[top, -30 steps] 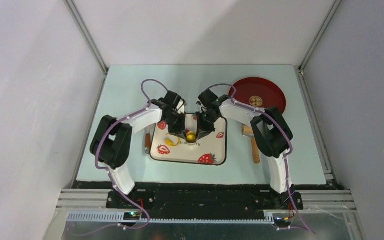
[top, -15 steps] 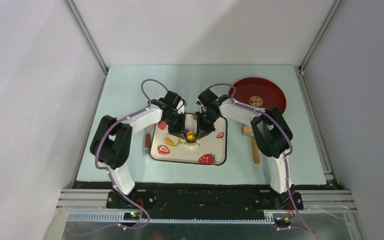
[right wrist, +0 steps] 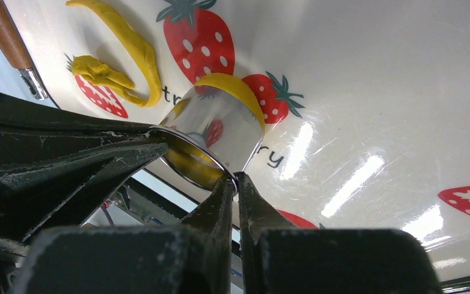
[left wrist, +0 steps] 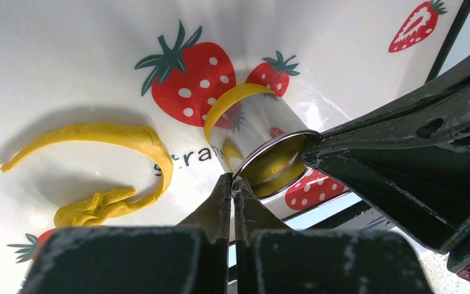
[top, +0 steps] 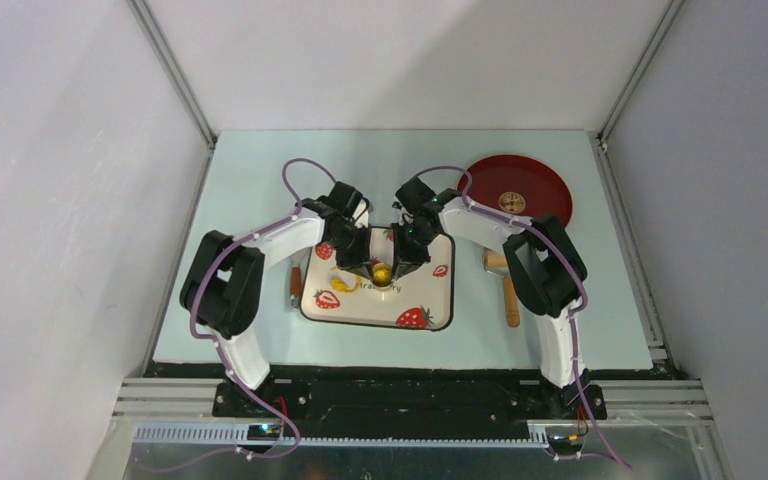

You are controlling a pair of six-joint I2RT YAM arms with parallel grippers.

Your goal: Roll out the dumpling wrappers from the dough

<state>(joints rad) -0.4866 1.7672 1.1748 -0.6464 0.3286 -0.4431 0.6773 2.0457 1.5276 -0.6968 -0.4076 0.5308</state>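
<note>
both my arms fold inward from the near edge of the worktop (top: 260, 170), elbows out to the sides, wrists tipped down over the middle of the strawberry tray (top: 415, 292). my left pincer (left wrist: 232, 184) is pressed together, its tips against the rim of the ring cutter (left wrist: 257, 131). my right pincer (right wrist: 235, 182) is pressed together too, tips at the opposite rim; whether it nips the thin wall i cannot tell. the cutter sits on the yellow dough (left wrist: 235, 97), which shows beneath and inside it. a curved dough strip (left wrist: 122, 136) lies near it on the tray.
</note>
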